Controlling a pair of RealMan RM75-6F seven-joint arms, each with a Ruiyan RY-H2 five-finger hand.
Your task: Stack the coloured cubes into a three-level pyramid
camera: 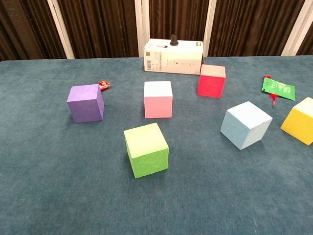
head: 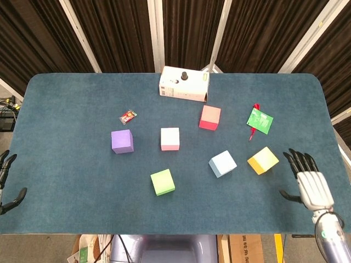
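Several cubes lie apart on the blue table point(head: 66, 109): purple point(head: 122, 141) point(camera: 85, 103), pink point(head: 170, 138) point(camera: 158, 99), red point(head: 209, 117) point(camera: 211, 80), green point(head: 162, 182) point(camera: 146, 150), light blue point(head: 222, 163) point(camera: 245, 125) and yellow point(head: 262, 160) point(camera: 300, 120). None is stacked. My right hand point(head: 308, 182) hovers open with fingers spread, just right of the yellow cube, near the front right edge. My left hand point(head: 5, 181) shows only at the far left edge, fingers apart and holding nothing. The chest view shows neither hand.
A white box point(head: 184, 84) point(camera: 173, 57) with a black knob stands at the back centre. A green packet point(head: 259, 120) point(camera: 279, 88) lies right of the red cube. A small red wrapper point(head: 128, 116) point(camera: 103, 85) lies behind the purple cube.
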